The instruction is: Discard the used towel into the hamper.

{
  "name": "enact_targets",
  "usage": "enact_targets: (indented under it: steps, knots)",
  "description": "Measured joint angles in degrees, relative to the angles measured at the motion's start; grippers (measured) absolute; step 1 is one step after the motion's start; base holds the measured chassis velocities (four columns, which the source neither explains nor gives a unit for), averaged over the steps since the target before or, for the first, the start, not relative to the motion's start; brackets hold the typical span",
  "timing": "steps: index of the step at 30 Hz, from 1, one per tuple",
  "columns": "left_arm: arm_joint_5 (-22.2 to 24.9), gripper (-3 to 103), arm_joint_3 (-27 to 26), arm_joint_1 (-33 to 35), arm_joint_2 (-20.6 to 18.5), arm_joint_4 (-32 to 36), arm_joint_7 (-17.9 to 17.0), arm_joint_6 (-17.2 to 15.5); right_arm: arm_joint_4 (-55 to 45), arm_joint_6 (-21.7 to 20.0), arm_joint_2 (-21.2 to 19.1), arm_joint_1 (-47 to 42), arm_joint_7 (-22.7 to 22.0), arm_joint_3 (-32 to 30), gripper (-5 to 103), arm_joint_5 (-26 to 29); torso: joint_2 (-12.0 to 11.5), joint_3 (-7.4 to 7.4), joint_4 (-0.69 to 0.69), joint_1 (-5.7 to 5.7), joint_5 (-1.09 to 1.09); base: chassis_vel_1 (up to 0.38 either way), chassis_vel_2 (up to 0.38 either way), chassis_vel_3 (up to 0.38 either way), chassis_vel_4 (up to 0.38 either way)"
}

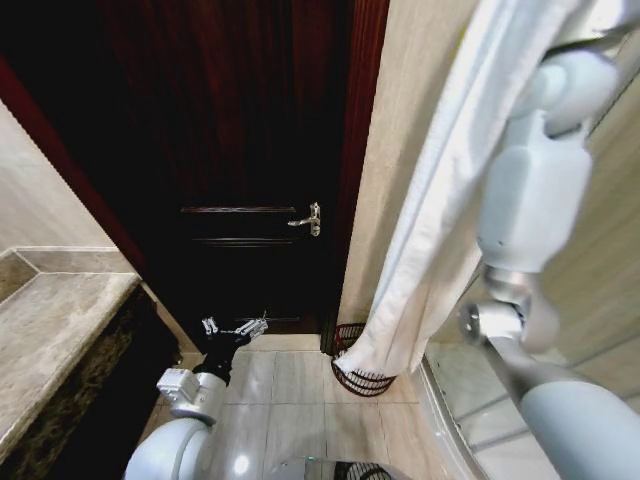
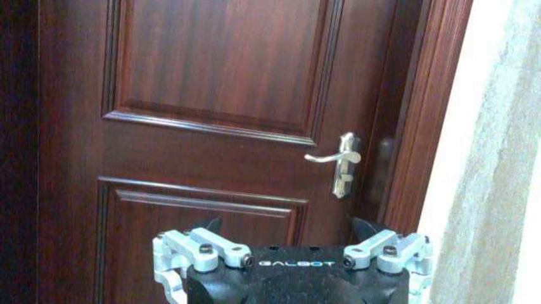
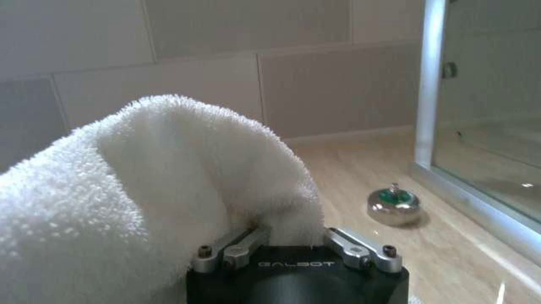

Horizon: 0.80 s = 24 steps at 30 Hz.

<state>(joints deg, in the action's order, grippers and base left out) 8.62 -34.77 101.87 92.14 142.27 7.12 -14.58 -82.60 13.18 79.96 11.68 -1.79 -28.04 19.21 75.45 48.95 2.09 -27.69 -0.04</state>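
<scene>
While the right gripper (image 3: 292, 244), marked GALBOT, is clenched on a white towel (image 1: 440, 190) hanging long, the towel's lower end touches the rim of the hamper (image 1: 358, 375) on the floor at 5 o'clock from the door handle (image 1: 310, 219). Left gripper (image 1: 235, 326), also marked GALBOT, idles low with fingers spread, facing the dark door (image 2: 211, 95).

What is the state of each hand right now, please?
Left hand: open, holding nothing, low in front of the door.
Right hand: closed on the white towel, which hangs down to the hamper.
</scene>
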Motion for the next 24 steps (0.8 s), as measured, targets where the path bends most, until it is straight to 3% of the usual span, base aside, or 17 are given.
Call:
enact_targets:
  steps: [7, 24]
  knots:
    - [0.00, 100, 0.00, 0.00, -0.01, 0.00, 0.00, 0.00, 4.40, 1.77, 2.87, 3.72, 1.14, -0.91, 7, -2.79, 0.00, 0.00, -0.01, 0.00, 0.02, 0.000, 0.000, 0.000, 0.000]
    - [0.00, 100, 0.00, 0.00, -0.01, 0.00, 0.00, 0.00, -2.01, 0.17, -0.25, -5.90, 0.54, -2.23, 7, -1.10, 0.00, 0.00, -0.02, 0.01, 0.03, 0.000, 0.000, 0.000, 0.000]
